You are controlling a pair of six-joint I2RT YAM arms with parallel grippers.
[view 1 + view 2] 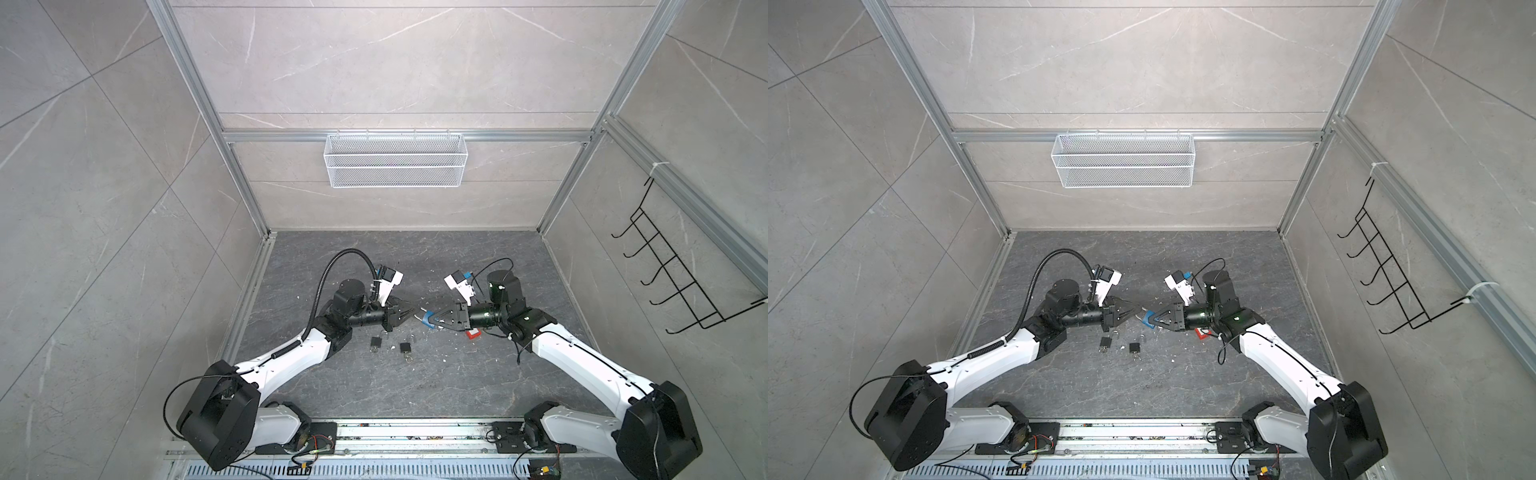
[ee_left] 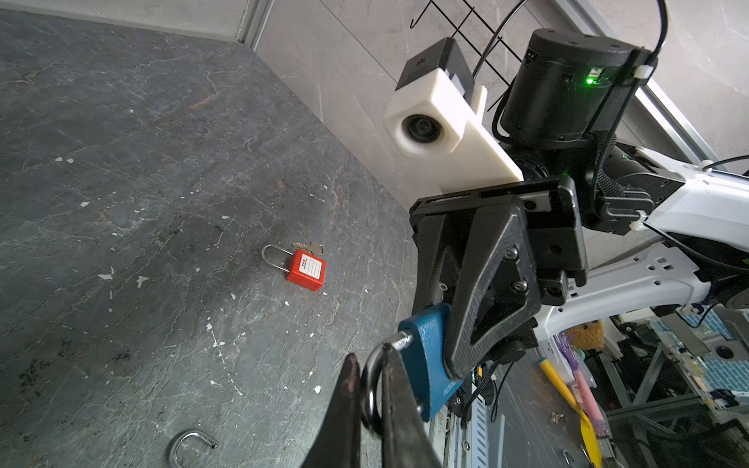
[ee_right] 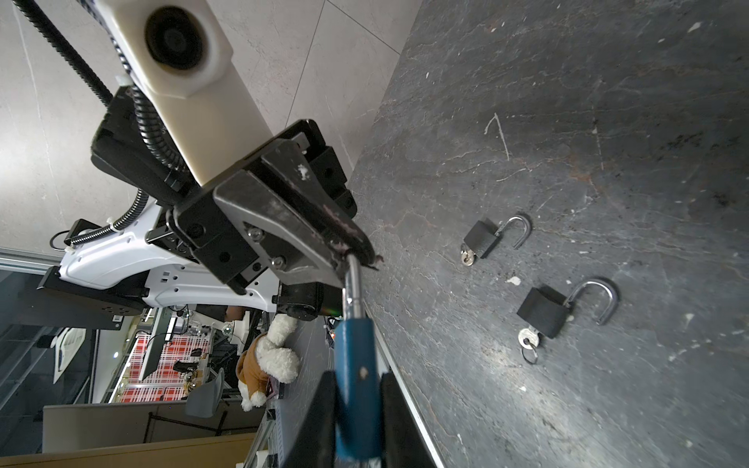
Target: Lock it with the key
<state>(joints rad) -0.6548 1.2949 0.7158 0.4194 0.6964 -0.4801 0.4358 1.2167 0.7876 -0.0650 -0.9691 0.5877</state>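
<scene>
Centrally, the left fingers (image 3: pixel 308 227) pinch the steel loop (image 3: pixel 353 279) of a blue padlock (image 2: pixel 425 364) held above the counter (image 1: pixel 374 386); the right fingers (image 2: pixel 486 291) grip its body. Black padlocks (image 1: pixel 376 342) lie at seven o'clock, a red padlock (image 1: pixel 473 334) at four.

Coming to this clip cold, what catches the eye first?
The blue padlock held at centre: the right gripper clamps its body, the left gripper pinches its shackle. Nearer the bases, two black padlocks lie open with keys in, and a red padlock lies under the right arm.
</scene>
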